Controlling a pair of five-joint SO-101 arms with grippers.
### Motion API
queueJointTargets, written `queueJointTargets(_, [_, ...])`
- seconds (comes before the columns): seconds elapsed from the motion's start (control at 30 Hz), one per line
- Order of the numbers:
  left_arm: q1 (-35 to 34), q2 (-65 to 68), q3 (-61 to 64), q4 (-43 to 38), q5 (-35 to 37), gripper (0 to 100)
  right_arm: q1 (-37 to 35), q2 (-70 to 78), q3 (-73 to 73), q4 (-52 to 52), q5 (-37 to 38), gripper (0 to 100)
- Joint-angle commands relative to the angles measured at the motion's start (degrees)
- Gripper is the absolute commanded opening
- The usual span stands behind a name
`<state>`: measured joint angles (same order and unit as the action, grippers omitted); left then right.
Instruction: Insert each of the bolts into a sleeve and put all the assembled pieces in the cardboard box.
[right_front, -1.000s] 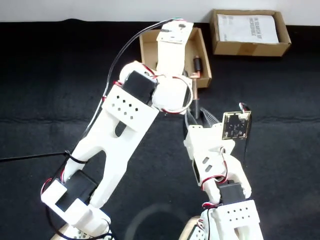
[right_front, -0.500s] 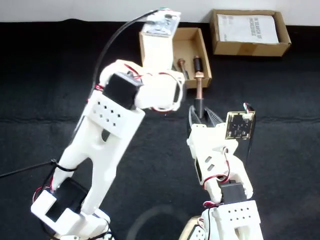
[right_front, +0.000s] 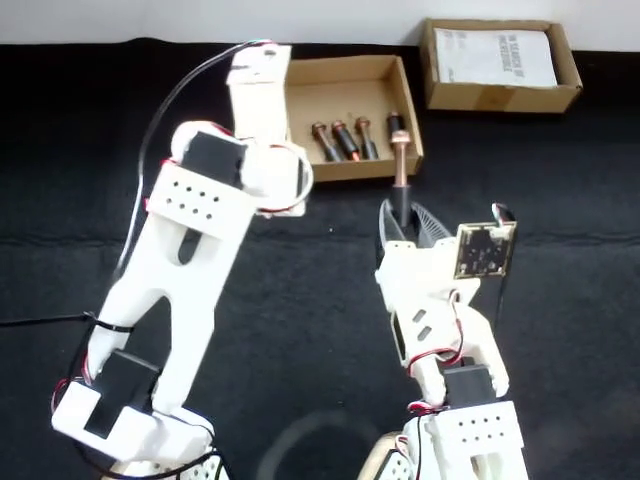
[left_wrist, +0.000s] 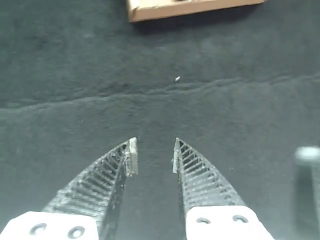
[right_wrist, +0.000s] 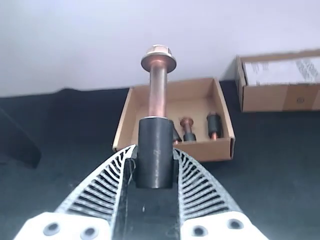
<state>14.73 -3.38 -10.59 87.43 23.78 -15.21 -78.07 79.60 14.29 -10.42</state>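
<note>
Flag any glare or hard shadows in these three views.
High view: even light on the black cloth, no hard shadows. Left wrist view: soft shadow along the cardboard box edge. Right wrist view: small highlight on the head of the bolt standing in the sleeve, bright wall behind.

The high view looks steeply down over the table (right_front: 560, 300). The left wrist camera faces downward past the left fingers (left_wrist: 110, 175), well above the table. The right wrist camera looks level past the right fingers (right_wrist: 200, 185) toward the cardboard box (right_wrist: 207, 150), shared with the high view and probably the left wrist view.
</note>
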Motion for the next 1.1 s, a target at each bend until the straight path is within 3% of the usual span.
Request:
queueJointTargets(0.0, [-2.9,-2.8,0.4,-0.4,-0.3,13,1.5,-0.4,-3.9,-3.7,2.7,0.8])
queueJointTargets(0.37, [-7.8,-2.8,0.3,-0.3,-0.3,13,1.7,-0.4,-8.0,-9.4,9.2,0.8])
queueJointTargets(0.77, [-11.9,-2.8,0.3,0.0,-0.3,13,7.3,-0.7,-16.9,-9.2,8.9,0.8])
queueJointTargets(1.07, [-13.8,-2.8,1.7,0.1,-0.3,13,7.3,-0.2,-13.2,-8.7,9.0,0.8])
